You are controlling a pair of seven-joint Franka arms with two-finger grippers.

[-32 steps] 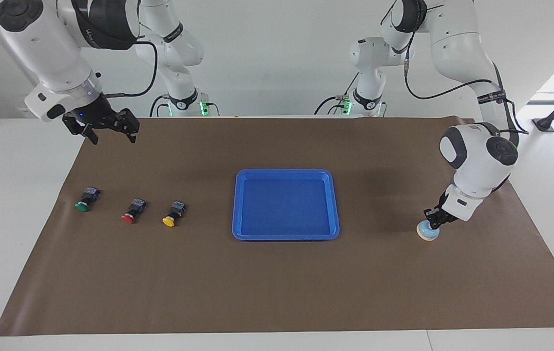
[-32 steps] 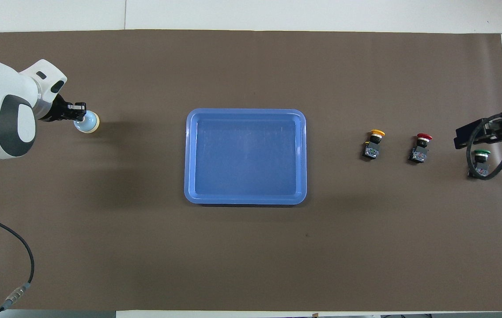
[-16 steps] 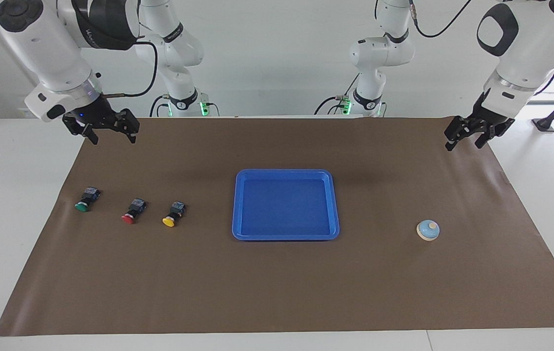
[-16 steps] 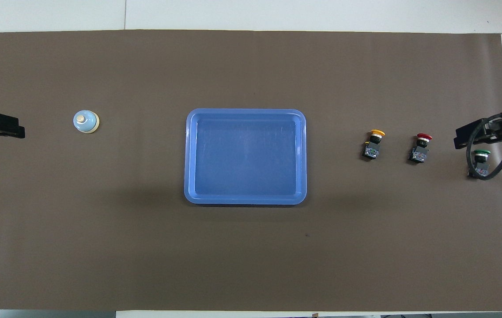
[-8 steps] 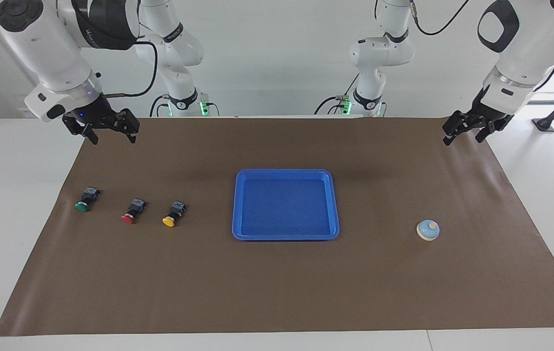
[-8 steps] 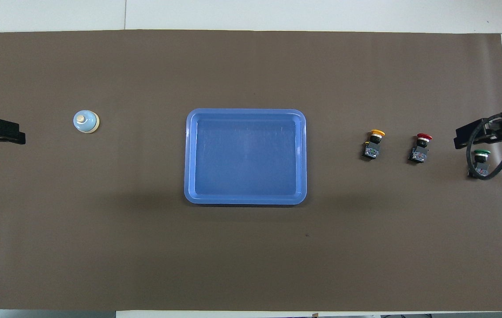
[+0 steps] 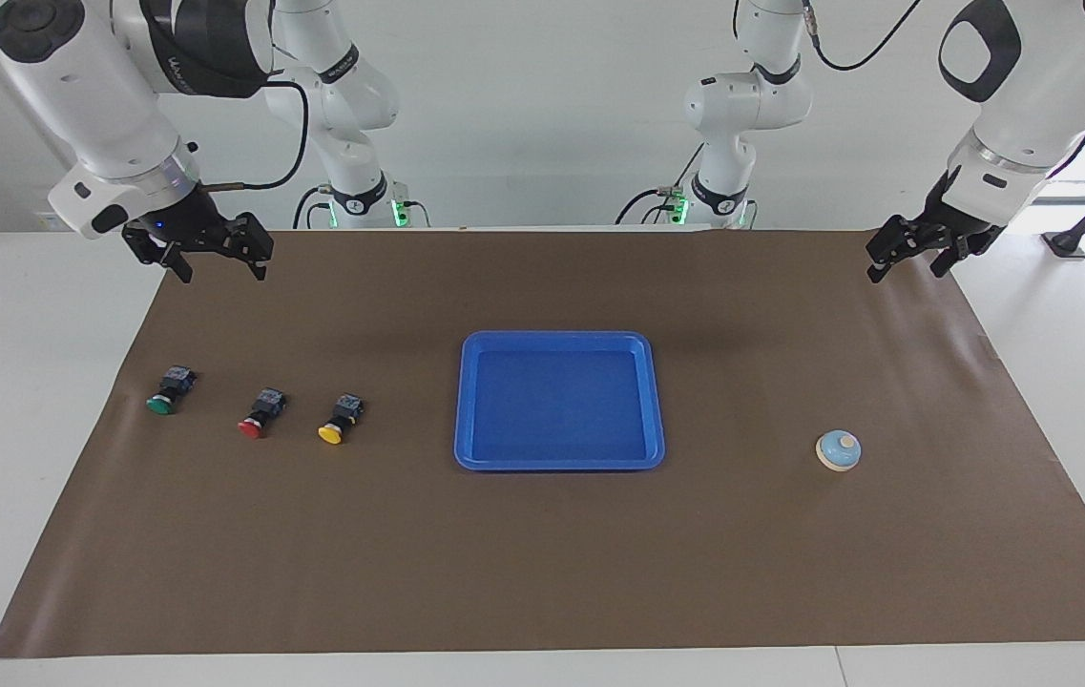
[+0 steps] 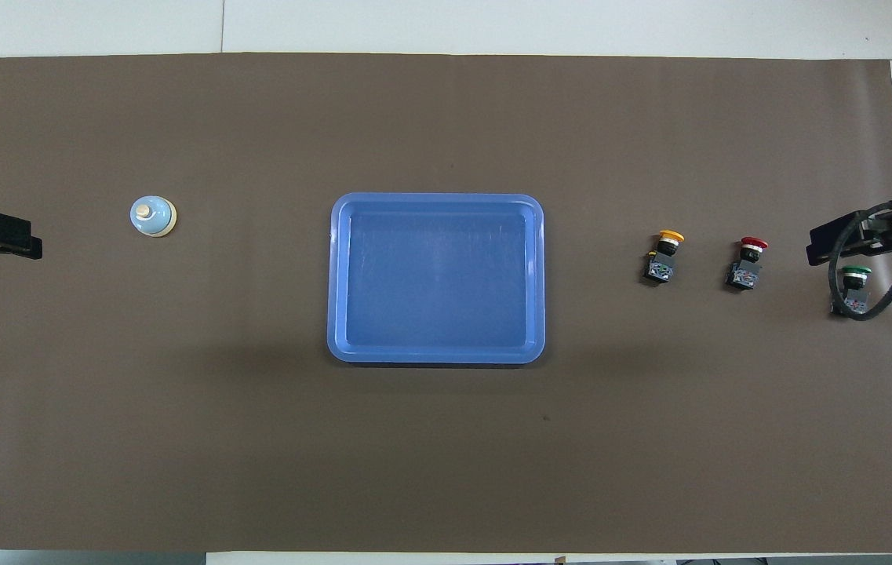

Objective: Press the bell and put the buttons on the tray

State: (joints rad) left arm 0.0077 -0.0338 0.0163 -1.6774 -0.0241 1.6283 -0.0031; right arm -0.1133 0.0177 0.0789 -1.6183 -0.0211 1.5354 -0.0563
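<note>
**Bell and buttons on the mat, tray bare, both grippers aloft**

Lettering runs along the dark band on the right arm's upper joint, but it is too small to read. No other writing shows on the things below.

Read the overhead view as a dial, with the blue tray (image 7: 466,401) at its centre and twelve pointing away from the robots. The tray lies on a brown mat (image 7: 542,572) that covers most of the white table (image 7: 27,382), and it holds nothing.

The bell (image 7: 838,450) stands at about nine o'clock, well apart from the tray and toward the left arm's end.

The three buttons lie in a row at three o'clock, tipped on their sides with their caps pointing toward twelve. From the tray outward they are the yellow button (image 7: 336,427), the red button (image 7: 256,422) and the green button (image 7: 162,399), each apart from the next.

In the overhead view a loop of black cable from the right arm crosses over the green button.

The right gripper (image 7: 224,277) hangs over the mat's edge at the right arm's end, fingers spread wide and holding nothing. The left gripper (image 7: 905,276) hangs over the mat's edge at the left arm's end, fingers likewise apart and empty. Both arms wait, raised clear of the table.
</note>
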